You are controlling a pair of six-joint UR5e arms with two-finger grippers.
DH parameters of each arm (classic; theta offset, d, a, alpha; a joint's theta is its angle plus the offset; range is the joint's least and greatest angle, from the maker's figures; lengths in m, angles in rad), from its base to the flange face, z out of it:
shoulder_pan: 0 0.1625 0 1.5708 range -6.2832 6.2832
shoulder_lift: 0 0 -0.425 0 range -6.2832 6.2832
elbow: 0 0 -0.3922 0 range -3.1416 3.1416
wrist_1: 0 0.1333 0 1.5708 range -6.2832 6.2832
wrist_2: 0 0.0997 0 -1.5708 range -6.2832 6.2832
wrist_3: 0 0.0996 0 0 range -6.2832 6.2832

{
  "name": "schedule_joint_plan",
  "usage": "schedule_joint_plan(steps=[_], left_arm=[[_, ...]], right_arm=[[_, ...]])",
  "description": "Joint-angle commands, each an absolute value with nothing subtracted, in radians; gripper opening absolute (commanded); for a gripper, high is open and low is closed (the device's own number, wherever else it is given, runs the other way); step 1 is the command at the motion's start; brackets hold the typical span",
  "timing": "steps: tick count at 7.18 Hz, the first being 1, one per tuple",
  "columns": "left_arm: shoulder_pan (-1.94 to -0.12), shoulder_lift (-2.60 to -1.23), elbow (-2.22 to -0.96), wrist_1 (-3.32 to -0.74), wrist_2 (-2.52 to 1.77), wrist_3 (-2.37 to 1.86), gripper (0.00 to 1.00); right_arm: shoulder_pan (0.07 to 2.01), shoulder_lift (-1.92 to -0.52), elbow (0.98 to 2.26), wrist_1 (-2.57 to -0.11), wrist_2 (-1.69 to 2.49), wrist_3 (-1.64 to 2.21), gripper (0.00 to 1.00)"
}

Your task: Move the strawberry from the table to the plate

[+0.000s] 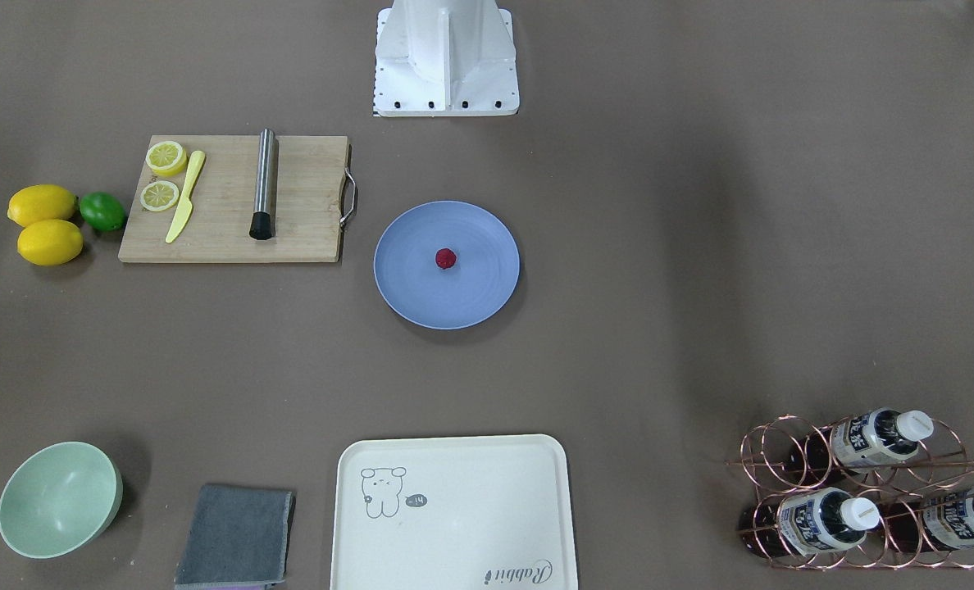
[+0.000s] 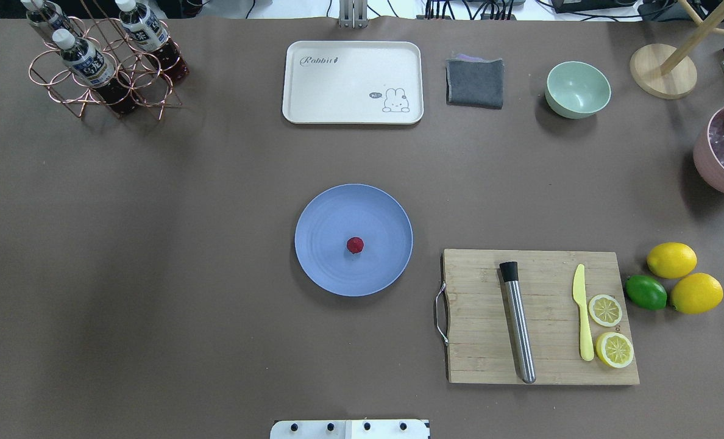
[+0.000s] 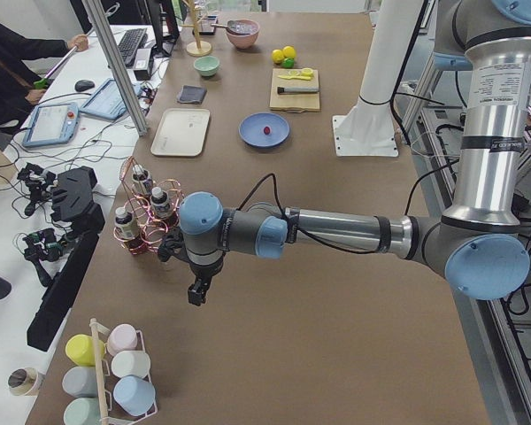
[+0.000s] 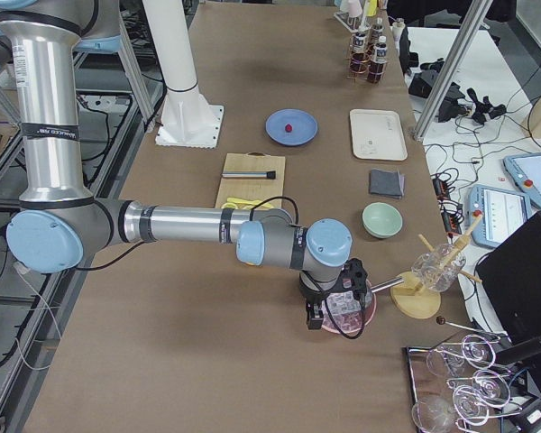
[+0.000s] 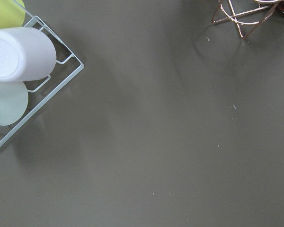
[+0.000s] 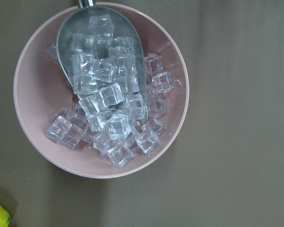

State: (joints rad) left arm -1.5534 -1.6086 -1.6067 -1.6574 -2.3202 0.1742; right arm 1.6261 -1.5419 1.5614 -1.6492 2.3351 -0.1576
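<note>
Both the left gripper (image 3: 197, 292) and right gripper (image 4: 315, 316) hang far from the strawberry (image 1: 446, 258), which lies on the plate (image 1: 409, 283) between them; both are empty, but you cannot tell whether they are open or closed.

The table (image 2: 155, 244) is lit evenly from above. Soft shadows are cast beside the plate (image 1: 405, 287) and mint-green bowl (image 2: 572, 108). Glints are seen on the ice cubes (image 6: 109, 99). Every view is rendered sharply.

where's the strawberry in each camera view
Front-facing: strawberry near centre.
Overhead: strawberry near centre.
Exterior left: strawberry top middle, far.
Exterior right: strawberry top middle, far.
Left wrist: not in it.
Right wrist: not in it.
Landmark: blue plate beneath it.
</note>
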Motion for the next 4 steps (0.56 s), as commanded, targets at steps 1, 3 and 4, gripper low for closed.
schedule_joint_plan(steps=[1,3,4], left_arm=[[-1.552,-1.606,-1.606,-1.658,-2.316,0.172,0.98],[-1.552,-1.611,-1.606,-1.658,-2.315,0.172,0.98],[-1.552,-1.611,-1.606,-1.658,-2.315,0.172,0.98]], right_arm=[[1.629,-1.537,1.562,-1.649,2.336,-0.155,1.0],[1.629,-1.536,1.56,-1.649,2.336,-0.155,1.0],[1.629,-1.536,1.562,-1.649,2.338,-0.155,1.0]])
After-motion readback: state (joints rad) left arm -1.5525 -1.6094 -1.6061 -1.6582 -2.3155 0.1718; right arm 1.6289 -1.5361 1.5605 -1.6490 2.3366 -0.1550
